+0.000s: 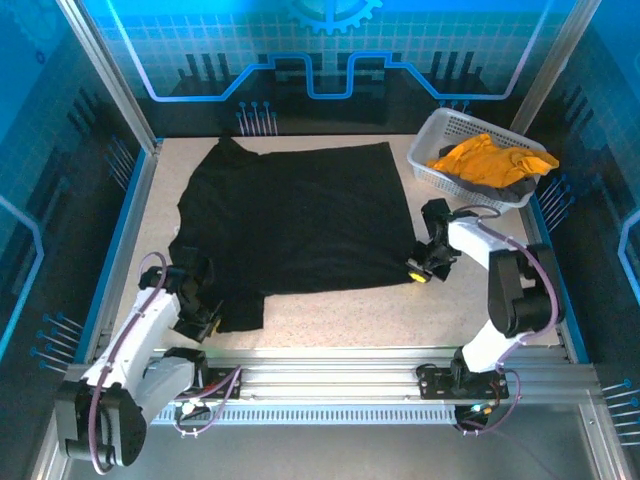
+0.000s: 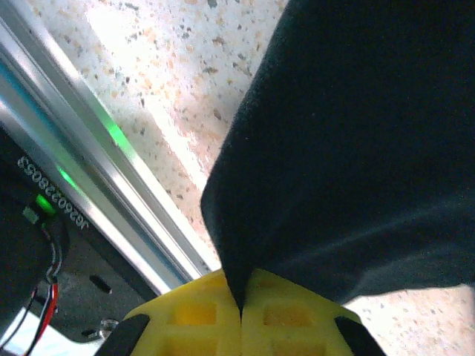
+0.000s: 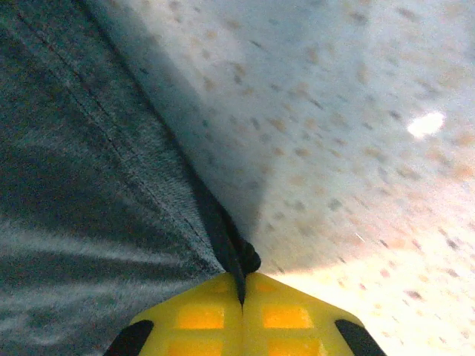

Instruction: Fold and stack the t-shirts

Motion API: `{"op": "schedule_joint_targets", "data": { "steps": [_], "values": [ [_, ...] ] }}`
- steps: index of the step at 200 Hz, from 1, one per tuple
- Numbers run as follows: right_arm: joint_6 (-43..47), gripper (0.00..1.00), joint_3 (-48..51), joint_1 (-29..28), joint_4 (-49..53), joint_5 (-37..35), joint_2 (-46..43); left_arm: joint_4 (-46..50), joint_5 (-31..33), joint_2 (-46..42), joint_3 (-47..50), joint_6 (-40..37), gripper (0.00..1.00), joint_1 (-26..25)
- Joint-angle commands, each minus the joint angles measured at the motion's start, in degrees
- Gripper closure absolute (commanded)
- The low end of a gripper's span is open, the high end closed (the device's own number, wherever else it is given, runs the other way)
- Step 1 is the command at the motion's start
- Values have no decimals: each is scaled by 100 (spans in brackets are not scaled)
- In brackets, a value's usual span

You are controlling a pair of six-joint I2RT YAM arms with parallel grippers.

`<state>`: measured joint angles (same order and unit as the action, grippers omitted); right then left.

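Note:
A large black t-shirt (image 1: 295,215) lies spread across the speckled table. My left gripper (image 1: 205,315) is shut on its near left part; in the left wrist view the dark cloth (image 2: 356,156) runs down into the closed yellow fingers (image 2: 200,315). My right gripper (image 1: 420,268) is shut on the shirt's near right corner, and the right wrist view has the hem (image 3: 111,163) pinched between the yellow fingers (image 3: 289,319). A mustard orange-yellow t-shirt (image 1: 490,160) lies crumpled in the basket.
A white lattice basket (image 1: 432,150) stands at the back right, with a dark cloth under the yellow shirt. An aluminium rail (image 1: 380,375) runs along the near edge; blue frame bars line both sides. Bare speckled tabletop (image 1: 350,310) lies in front of the shirt.

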<state>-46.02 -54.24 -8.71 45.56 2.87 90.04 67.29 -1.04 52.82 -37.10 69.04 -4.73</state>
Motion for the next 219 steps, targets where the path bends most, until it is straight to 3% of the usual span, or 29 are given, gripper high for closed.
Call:
{"op": "schedule_joint_targets", "data": {
  "steps": [1,38,88,153,219],
  "values": [
    [83,100,71,-174,648,-276,-649,583,-144,-285,-317,366,100,-163],
    [183,100,-221,-119,590,17,-495,5,146,0,-893,170,100,-171],
    [195,100,-1582,105,777,336,402,-1081,150,1865,-2742,-706,100,66],
    [-12,100,-2990,229,844,408,1448,-1711,-2,3220,-4101,-1558,100,646],
    [-61,100,-4042,232,1003,207,2418,-2235,128,3934,-4467,-1845,100,977]
  ]
}}
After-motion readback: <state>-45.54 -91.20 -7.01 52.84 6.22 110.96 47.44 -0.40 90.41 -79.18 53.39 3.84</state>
